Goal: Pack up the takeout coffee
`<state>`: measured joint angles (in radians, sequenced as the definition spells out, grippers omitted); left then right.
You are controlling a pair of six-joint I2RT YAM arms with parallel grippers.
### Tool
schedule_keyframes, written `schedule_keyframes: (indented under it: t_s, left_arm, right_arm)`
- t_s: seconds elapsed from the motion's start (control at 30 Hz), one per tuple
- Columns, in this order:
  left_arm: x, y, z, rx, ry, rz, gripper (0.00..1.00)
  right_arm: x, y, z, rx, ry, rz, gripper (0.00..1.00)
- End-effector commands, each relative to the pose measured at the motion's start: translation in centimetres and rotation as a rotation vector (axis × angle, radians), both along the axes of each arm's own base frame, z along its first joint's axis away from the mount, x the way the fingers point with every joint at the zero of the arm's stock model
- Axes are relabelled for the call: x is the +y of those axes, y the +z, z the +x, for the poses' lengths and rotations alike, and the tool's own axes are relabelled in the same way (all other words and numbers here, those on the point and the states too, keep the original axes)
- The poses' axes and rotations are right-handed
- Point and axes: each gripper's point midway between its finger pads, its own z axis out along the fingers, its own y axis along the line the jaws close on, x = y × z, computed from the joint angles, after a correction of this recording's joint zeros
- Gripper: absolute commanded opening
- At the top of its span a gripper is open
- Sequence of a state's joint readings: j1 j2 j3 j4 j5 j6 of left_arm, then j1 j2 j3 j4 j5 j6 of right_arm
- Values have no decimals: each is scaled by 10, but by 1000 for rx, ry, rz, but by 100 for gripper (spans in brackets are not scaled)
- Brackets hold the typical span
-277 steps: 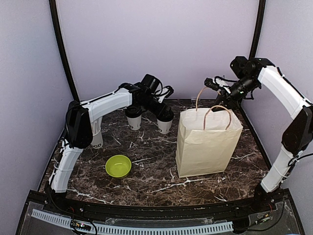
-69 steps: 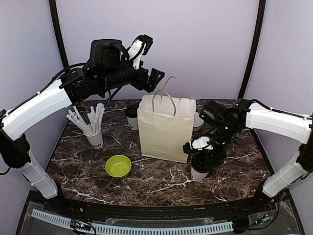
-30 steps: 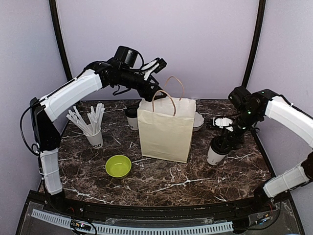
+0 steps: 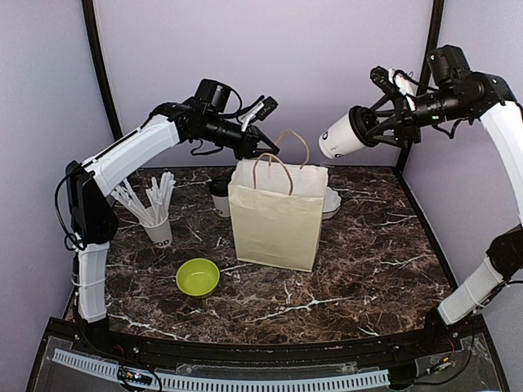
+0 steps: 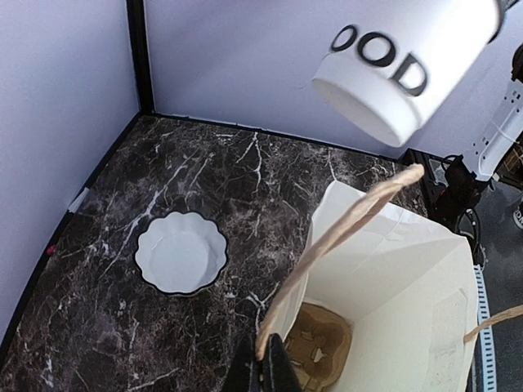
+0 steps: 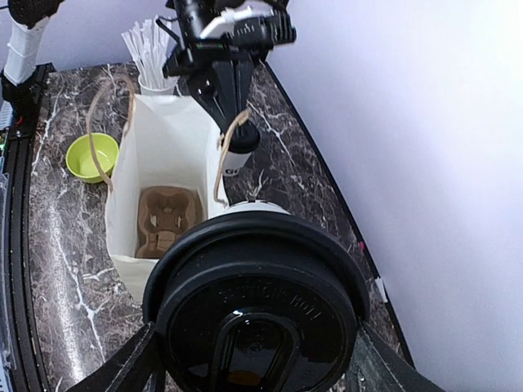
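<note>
White paper with dark lettering and a black lid: the first coffee cup (image 4: 341, 139) is up in the air, lying almost on its side with its base pointing left and its lid pointing right. It sits higher than the open top of the paper bag (image 4: 274, 216) and off to its right, touching nothing but my right tool (image 4: 369, 129). That tool is clamped around the cup's lid end, and in the right wrist view the lid (image 6: 257, 310) fills the lower frame with a finger on either side. The second cup (image 4: 221, 196) stands upright on the bench (image 4: 368, 269) at the bag's far left corner, partly hidden behind it. The bag stands upright mid-bench with its mouth open, and I can see a brown pulp cup carrier (image 6: 167, 219) lying on its bottom. My left tool (image 4: 263, 151) hangs over the bag's far edge with its fingers pinched tight on one twine handle (image 5: 343, 237). From the left wrist camera that handle arches up from the fingers above the bag's rim. A white scalloped dish (image 5: 181, 253) rests on the bench just right of the bag on the far side. A lime-green bowl (image 4: 197, 277) sits near and left of the bag, well apart from it. A white cup full of straws (image 4: 157, 229) stands at the left side of the bench.
</note>
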<state>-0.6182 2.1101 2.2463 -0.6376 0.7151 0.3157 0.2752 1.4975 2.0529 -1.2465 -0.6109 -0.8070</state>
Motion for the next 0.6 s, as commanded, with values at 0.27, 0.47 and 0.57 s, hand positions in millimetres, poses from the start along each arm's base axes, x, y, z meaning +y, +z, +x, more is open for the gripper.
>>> schedule_keyframes:
  t_s: [0.27,0.47,0.57]
  left_arm:
    - [23,44,-26,107,183,-89,0]
    - [22,54,-41,136,188,-121,0]
    - [19,52,-50,137,177,-112,0]
  right_arm:
    - [77,-9,-48,16,243,-25,60]
    - [103,-37,-31,-12,180,-125,59]
    - [112,-55,-25,-25,158,-193,58]
